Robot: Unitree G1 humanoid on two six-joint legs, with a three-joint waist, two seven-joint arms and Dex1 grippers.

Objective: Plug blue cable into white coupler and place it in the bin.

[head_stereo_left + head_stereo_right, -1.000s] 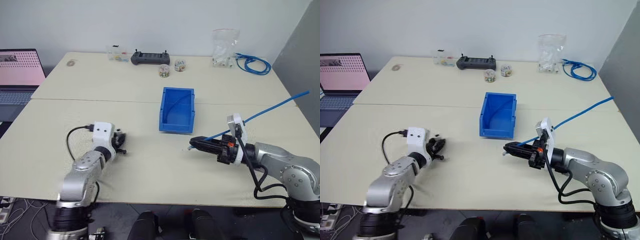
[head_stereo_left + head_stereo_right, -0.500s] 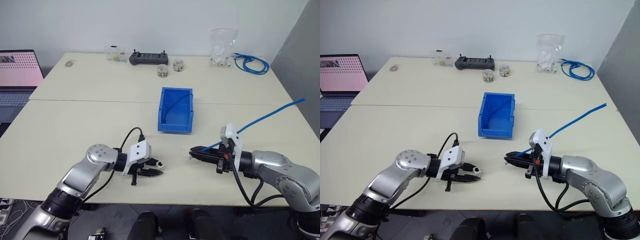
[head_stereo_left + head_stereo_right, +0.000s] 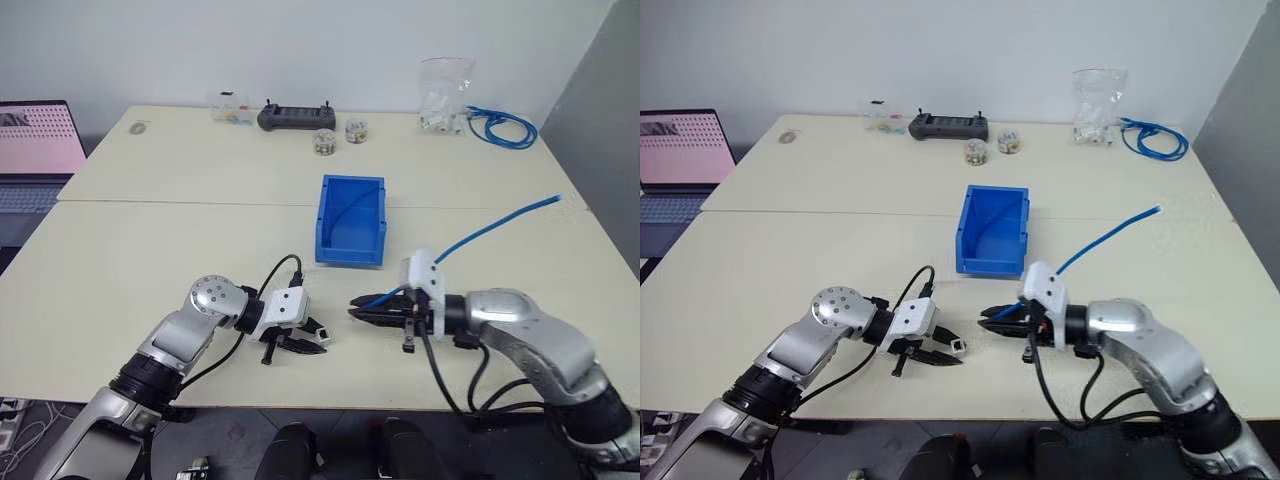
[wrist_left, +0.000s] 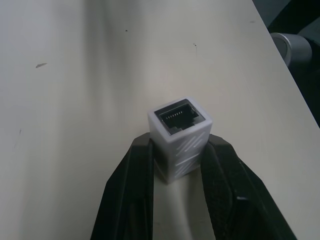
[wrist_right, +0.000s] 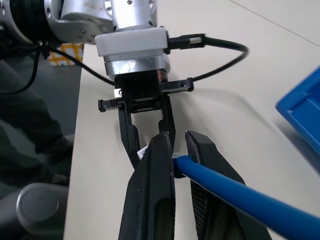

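— How was the light?
— Bright, even and soft; the table (image 3: 150, 250) showed no glare, and only faint shadows lay under the arms.
— Any blur?
— The right gripper (image 5: 175, 150) fingers looked soft up close; the white coupler (image 4: 181, 136) was sharp.

The plug on the blue cable (image 5: 225, 192) is hidden between the right claw (image 5: 179, 150) fingers. The laptop (image 3: 35, 150) is cut off by the edge. The things in the little jars (image 3: 324, 141) are too small to tell.

Left tool (image 3: 943, 354) grips white coupler (image 3: 956, 347); right tool (image 3: 992, 316) grips blue cable (image 3: 1102, 237).
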